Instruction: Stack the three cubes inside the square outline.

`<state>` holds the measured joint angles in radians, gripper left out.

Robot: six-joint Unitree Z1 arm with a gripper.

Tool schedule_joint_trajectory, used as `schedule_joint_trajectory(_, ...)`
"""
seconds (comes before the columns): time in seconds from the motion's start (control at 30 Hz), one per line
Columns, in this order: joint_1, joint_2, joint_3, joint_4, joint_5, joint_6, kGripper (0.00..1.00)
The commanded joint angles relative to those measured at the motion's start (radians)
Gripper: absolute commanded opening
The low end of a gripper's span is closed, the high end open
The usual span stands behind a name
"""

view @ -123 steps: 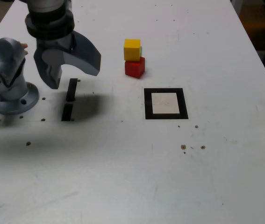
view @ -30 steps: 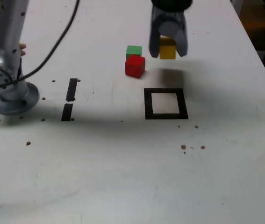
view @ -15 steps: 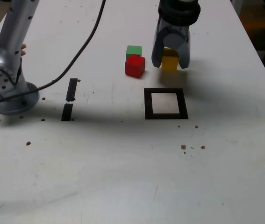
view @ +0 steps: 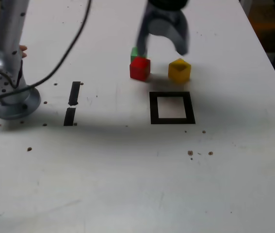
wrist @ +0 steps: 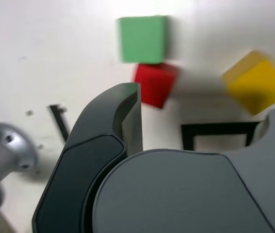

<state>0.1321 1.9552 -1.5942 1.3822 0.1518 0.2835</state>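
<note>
In the exterior view my gripper (view: 161, 48) hangs open and blurred above the cubes, holding nothing. The yellow cube (view: 179, 70) rests on the table turned corner-on, just behind the square outline (view: 153, 108) and outside it. The red cube (view: 140, 68) sits to the exterior view's left of it, with the green cube (view: 135, 52) right behind, partly hidden by a finger. The wrist view shows the green cube (wrist: 143, 39), red cube (wrist: 155, 83), yellow cube (wrist: 256, 82) and part of the square outline (wrist: 215, 130) between my spread fingers (wrist: 113, 126). The outline's white interior holds nothing.
Two short black tape strips (view: 74, 93) lie at the exterior view's left, near the arm's metal base (view: 8, 94). A cable (view: 64, 53) runs from the base up toward the wrist. Part of a hand (view: 23, 48) shows at the left edge. Small dark specks (view: 190, 153) dot the table.
The gripper opened and let go of the yellow cube, which now sits on the table behind the outline. The gripper rose and shifted toward the exterior view's left.
</note>
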Motion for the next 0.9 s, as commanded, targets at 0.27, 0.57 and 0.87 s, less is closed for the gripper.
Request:
schedule_joint_trajectory(0.27, 0.028, -0.162, 0.328, -0.144, 0.018, 0.008, 0.93)
schedule_joint_trajectory(0.57, 0.047, -0.118, 0.408, -0.306, 0.038, 0.021, 0.85)
schedule_joint_trajectory(0.87, 0.047, -0.043, 0.401, -0.367, 0.039, 0.023, 0.72)
